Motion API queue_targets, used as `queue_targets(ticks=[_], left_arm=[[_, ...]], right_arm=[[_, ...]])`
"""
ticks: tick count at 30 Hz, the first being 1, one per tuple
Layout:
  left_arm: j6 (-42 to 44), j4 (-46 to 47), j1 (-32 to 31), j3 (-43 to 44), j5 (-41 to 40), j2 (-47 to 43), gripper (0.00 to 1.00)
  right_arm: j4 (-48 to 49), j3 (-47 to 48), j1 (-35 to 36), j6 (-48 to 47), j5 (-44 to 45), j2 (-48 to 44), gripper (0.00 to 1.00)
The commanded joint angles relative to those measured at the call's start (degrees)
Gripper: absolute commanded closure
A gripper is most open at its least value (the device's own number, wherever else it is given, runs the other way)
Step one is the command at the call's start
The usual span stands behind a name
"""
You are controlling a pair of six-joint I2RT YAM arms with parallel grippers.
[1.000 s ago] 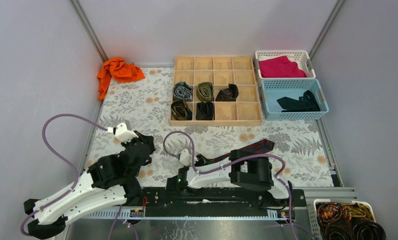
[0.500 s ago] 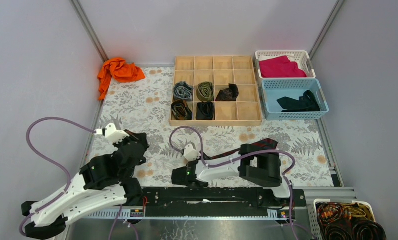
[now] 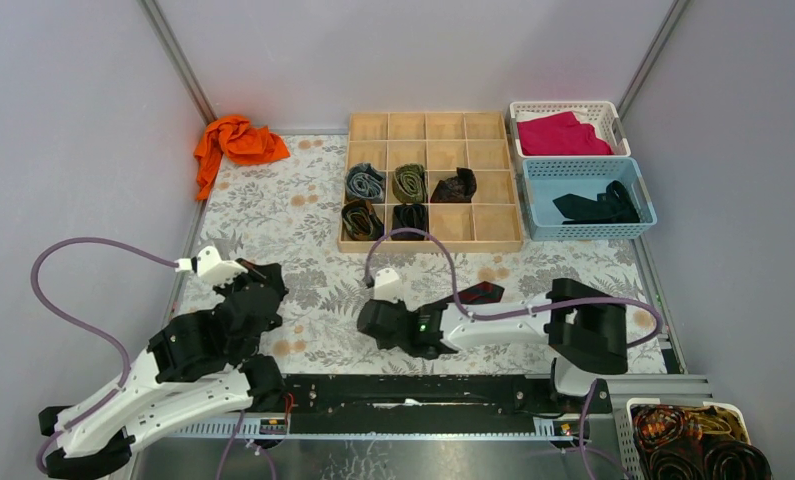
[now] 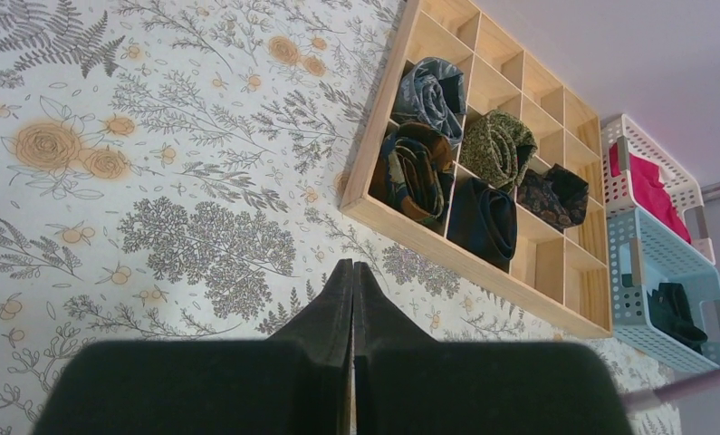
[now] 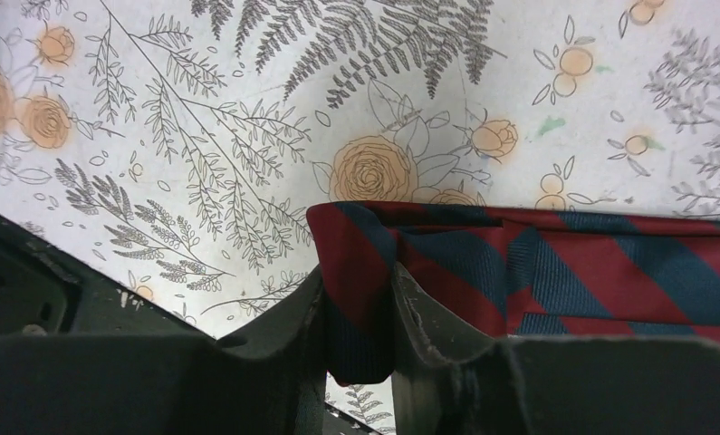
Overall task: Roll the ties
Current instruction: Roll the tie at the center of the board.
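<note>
Plainly, the step: the start of a roll on the striped tie, judged from the doubled-over end in the jaws; no coil was formed yet.
Right gripper: the right gripper was clamped on the folded tip of that tie, low over the floral mat; the fold sat between the fingers, probably so that the tip could serve as the core to wind around.
Striped tie: navy and red, lying flat on the mat near its front edge; it ran away from the jaws, and the arm hid part of it from above, so its full lie could not be told.
Left gripper: the left gripper had its fingers pressed together on nothing; it hung over bare mat, well apart from the tie, likely to leave the other arm room.
Rolled ties: five rolled ties sat one to a compartment in the wooden organiser; other compartments stood free, so a place for this one seemed available.
Black tie: a black tie lay unrolled in the blue basket, beside the organiser; judged to be waiting its turn.
</note>
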Motion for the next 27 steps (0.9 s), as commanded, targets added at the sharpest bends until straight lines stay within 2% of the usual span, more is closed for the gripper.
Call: queue_targets(ticks=[1,9,16,27], left_arm=[[5.6,6.9,0.0,-0.7,0.1,1.9,1.00],[11.1,17.5,0.0,-1.2,4.3,8.6,1.00],[14.5,26.0,0.0,-0.5,7.2,16.0,1.00],[17.4,34.9,0.0,0.5,11.6,25.8,1.00]], right_arm=[[14.5,-8.5,-4.5,5.1,-12.8,-5.3,0.71],[34.4,-26.0,-9.7,11.6,-19.6,-15.7,0.71],[38.2,-33.7,-13.0,14.3,-22.0,-22.9,0.71],[49.6,-44.7,-21.8,19.0,-31.1,-27.5,0.71]])
